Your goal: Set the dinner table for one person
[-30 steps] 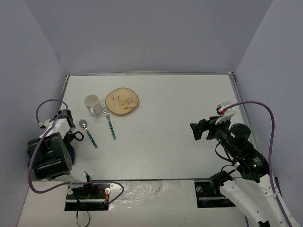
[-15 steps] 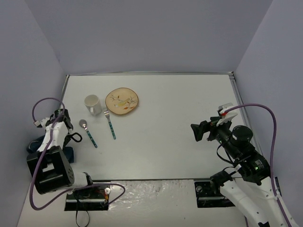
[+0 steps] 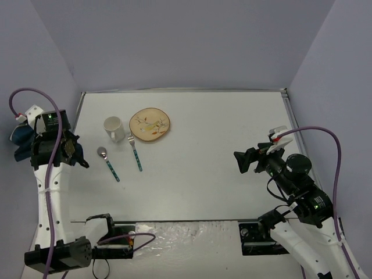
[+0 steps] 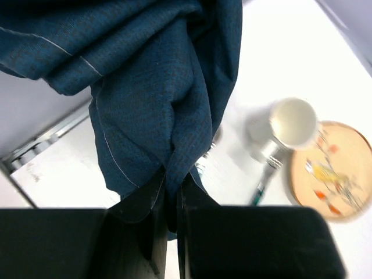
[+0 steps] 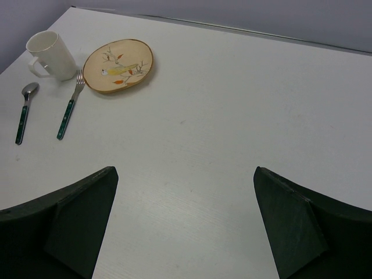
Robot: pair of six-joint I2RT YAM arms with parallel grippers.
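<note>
Left gripper [image 4: 172, 200]: the jaws are pinched tight on a fold of navy cloth [image 4: 157, 99]. The fabric is seen bunched and hanging from between the fingers, with thin pale lines noted across it. In the overhead view this arm is raised at the far left of the frame, and the cloth is held up off the surface.

Right gripper [image 5: 185, 174]: the jaws are spread wide and nothing is held between them. It is seen above the right side of the tabletop, pointed toward the left of the overhead frame.

Dinner table [image 3: 221, 145]: the white, matte top fills the middle of the overhead view, with thin metal edging along its far and right sides.

All tableware is grouped in the upper left of the tabletop. A white mug [image 3: 113, 128] stands upright. A tan plate [image 3: 150, 125] with a painted sprig design lies just to the right of it, apart from it. A fork [image 3: 135, 152] with a teal handle lies below the gap between mug and plate, tines toward the top of the frame. A spoon [image 3: 108, 163] with a matching handle is laid to the left of the fork, below the mug, slightly angled.
</note>
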